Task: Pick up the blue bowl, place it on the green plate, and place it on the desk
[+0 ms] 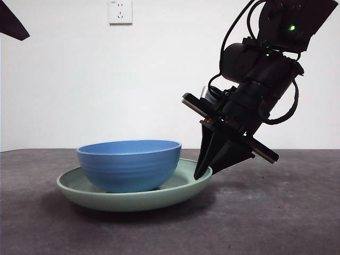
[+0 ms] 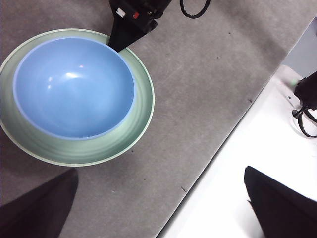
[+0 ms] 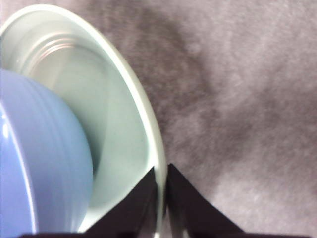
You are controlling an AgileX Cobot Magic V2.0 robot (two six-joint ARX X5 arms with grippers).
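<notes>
Your green plate (image 1: 180,194) is held nearest, just above the surface (image 1: 287,223), blue bowl (image 1: 130,164) inside it, leftward of the right tool (image 1: 202,172), which pinches the plate's rim. Left tool (image 2: 158,208) waits spread, farther off.

Front view: low, near table height, looking level across the desk (image 1: 297,223) toward a white wall. Left wrist view: high, looking steeply down from well above. Right wrist view: very close, at the plate's rim. All three share the blue bowl (image 1: 130,163) on the green plate (image 1: 180,192).
</notes>
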